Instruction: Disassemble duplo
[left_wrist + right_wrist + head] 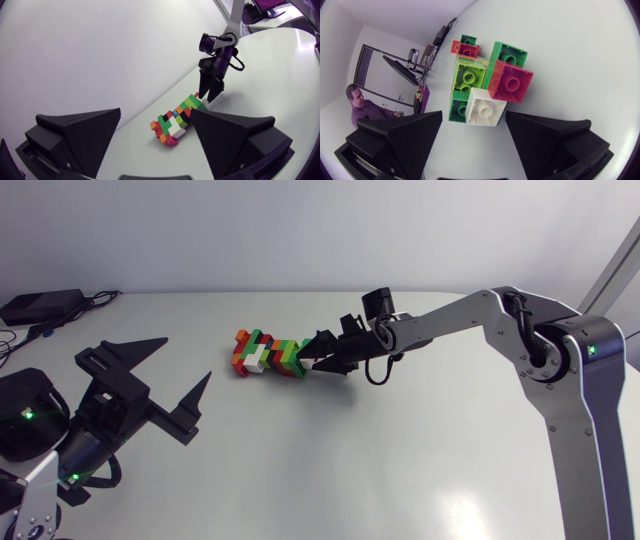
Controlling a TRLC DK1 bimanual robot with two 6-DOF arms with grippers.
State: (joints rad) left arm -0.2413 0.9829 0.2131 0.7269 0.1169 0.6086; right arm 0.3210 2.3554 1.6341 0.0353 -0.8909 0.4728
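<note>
While we look down from above, the duplo stack lies mid-bench, our right fingers released at its end. Left wrist: left fingers spread, stack ahead. Right wrist: white brick between spread fingertips.

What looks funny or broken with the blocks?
Only one thing: the duplo stack lies on its side on the table, hollow undersides facing the open right tool, instead of standing up. Its bricks look whole and joined; no loose pieces show.
</note>
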